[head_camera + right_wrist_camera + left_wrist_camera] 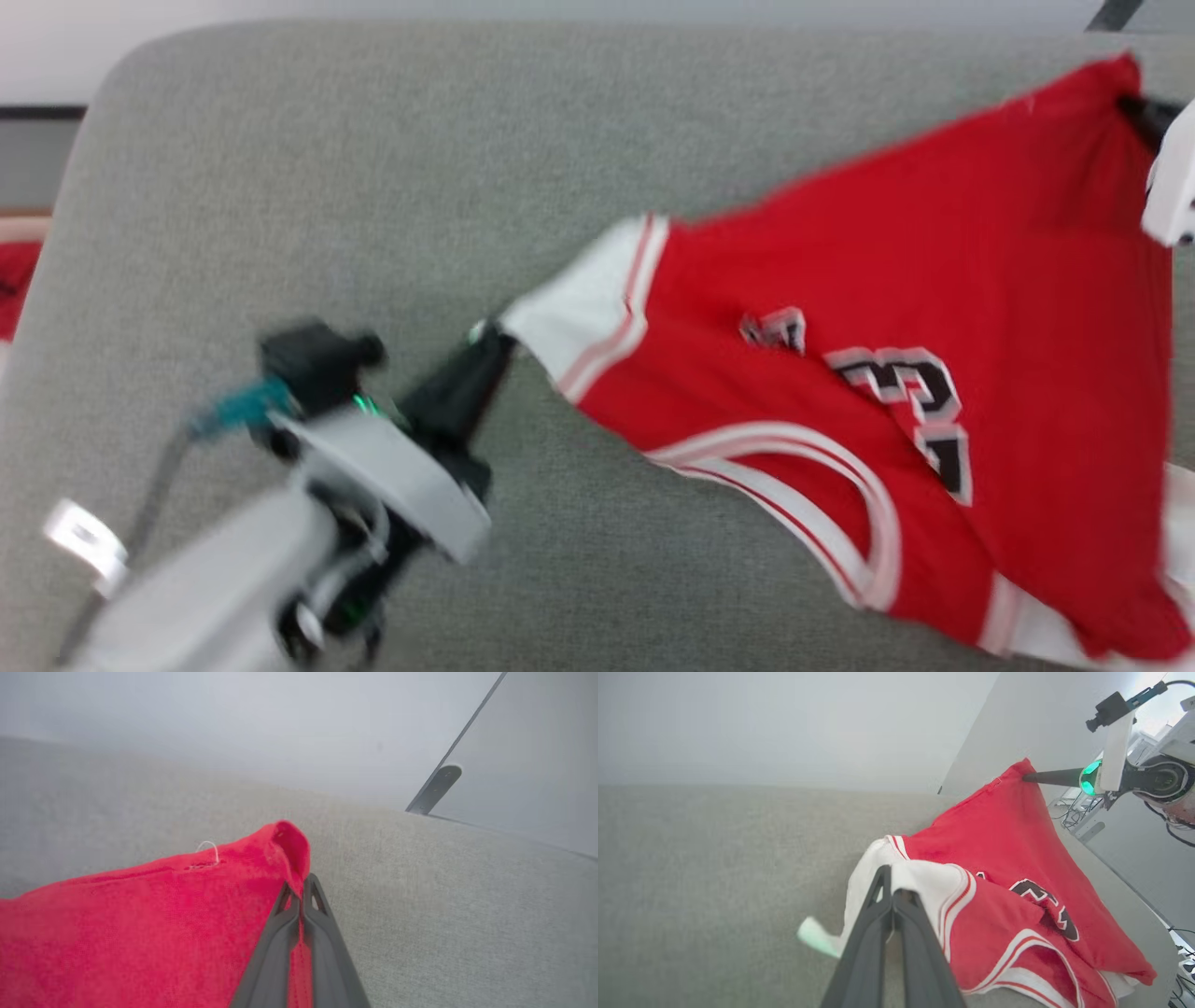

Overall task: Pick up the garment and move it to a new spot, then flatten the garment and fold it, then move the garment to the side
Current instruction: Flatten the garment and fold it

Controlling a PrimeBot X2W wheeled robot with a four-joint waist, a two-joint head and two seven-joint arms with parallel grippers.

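Observation:
The garment (934,280), a red jersey with white sleeves, striped trim and block number, hangs stretched above the grey cushion (373,159). My left gripper (495,338) is shut on the white sleeve edge at the garment's left end. In the left wrist view the two dark fingers (892,896) pinch that white sleeve (924,877). My right gripper (1134,105) at the upper right is shut on the garment's red hem corner. The right wrist view shows its fingers (299,891) closed with red cloth (140,924) between them. The left wrist view also shows the right gripper (1029,778) holding that corner.
The grey cushion's rounded corner (140,65) lies at the upper left, with a pale wall behind it. A strip of red fabric (14,280) shows past the cushion's left edge. Cables and equipment (1073,812) lie beyond the cushion's right side. Bare cushion spreads left of the garment.

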